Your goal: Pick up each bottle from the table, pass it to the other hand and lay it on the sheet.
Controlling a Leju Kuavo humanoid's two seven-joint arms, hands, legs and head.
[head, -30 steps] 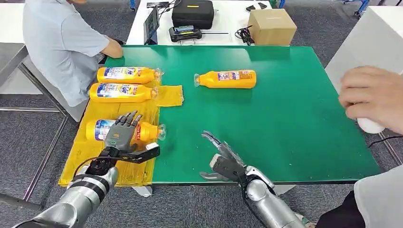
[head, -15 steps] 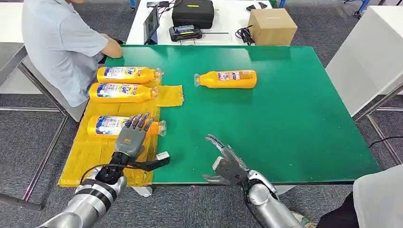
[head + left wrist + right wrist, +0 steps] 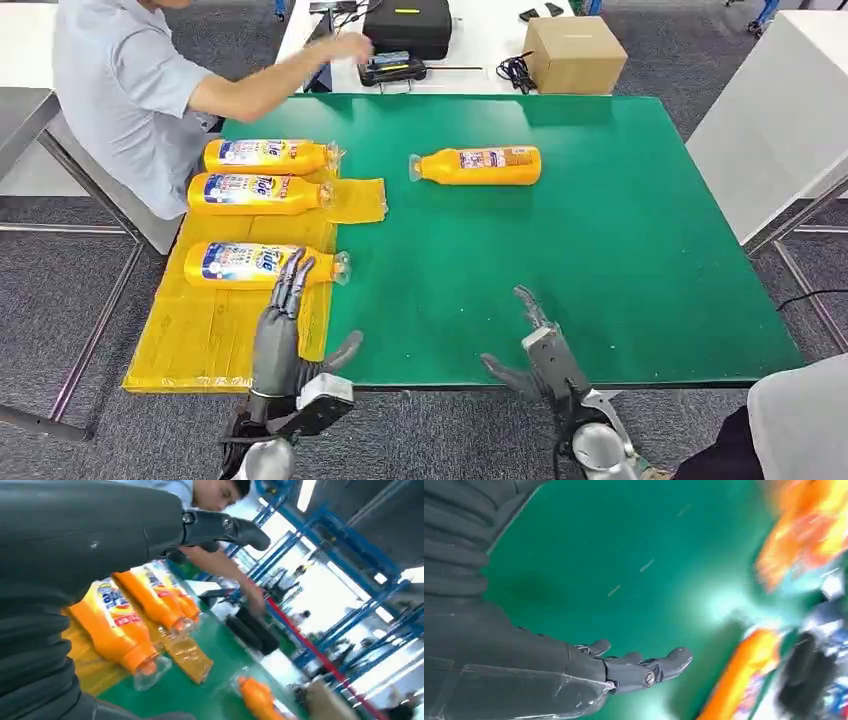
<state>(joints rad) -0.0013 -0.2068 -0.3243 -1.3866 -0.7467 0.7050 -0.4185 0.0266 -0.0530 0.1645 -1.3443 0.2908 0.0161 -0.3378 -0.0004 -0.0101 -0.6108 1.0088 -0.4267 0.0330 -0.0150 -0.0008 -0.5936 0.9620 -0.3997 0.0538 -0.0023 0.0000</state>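
Grey carpet runs around a green table (image 3: pixel 620 250) in the head view, with a yellow sheet (image 3: pixel 190 330) draped over its edge at 9 o'clock. 3 orange bottles lie on the sheet, caps toward 3 o'clock: the far bottle (image 3: pixel 265 156), the middle bottle (image 3: pixel 255 194) and the near bottle (image 3: pixel 258 264). A 4th bottle (image 3: pixel 478 166) lies on bare green at 12 o'clock, well apart from the sheet, its cap toward 9 o'clock. At 7 o'clock the left hand (image 3: pixel 285 345) is raised at the table's near edge, fingers straight and apart, thumb out, holding nothing; its fingertips overlap the near bottle in the picture (touching or not, I cannot tell). At 5 o'clock the right hand (image 3: pixel 540 360) is spread wide over the near edge, empty. A person (image 3: pixel 130 90) in a light shirt sits at 10 o'clock, one arm stretched toward a black case (image 3: pixel 405 28) and a cardboard box (image 3: pixel 575 55) on a white table (image 3: pixel 490 50) beyond.

From the left wrist, the left hand (image 3: pixel 100 545) looms with a finger stretched out, nothing in it, over the 3 sheet bottles.

From the right wrist, the right hand (image 3: pixel 574 665) hangs with fingers loose and apart over green, empty; orange blurs lie past the fingertips.
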